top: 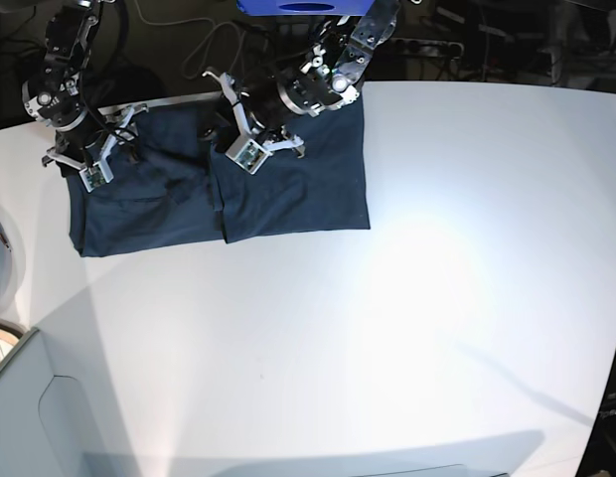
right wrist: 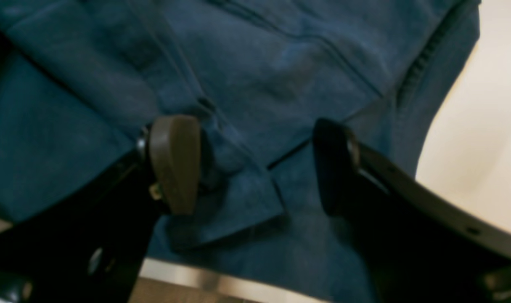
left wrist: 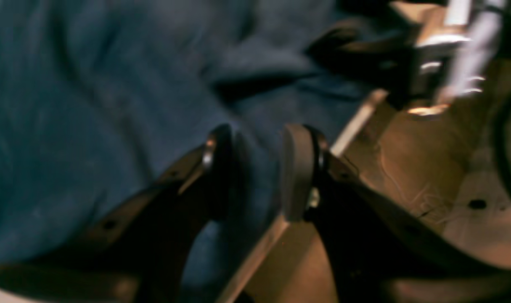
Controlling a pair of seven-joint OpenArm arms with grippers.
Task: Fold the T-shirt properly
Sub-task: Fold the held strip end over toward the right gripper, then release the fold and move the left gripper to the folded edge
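My left claw has its jaws partly apart high above the T-shirt, with no cloth between them. My right claw is spread wide above a seam and a loose flap, touching nothing I can see. The dark navy shirt lies partly folded at the far left corner of the white table, reaching its far edge.
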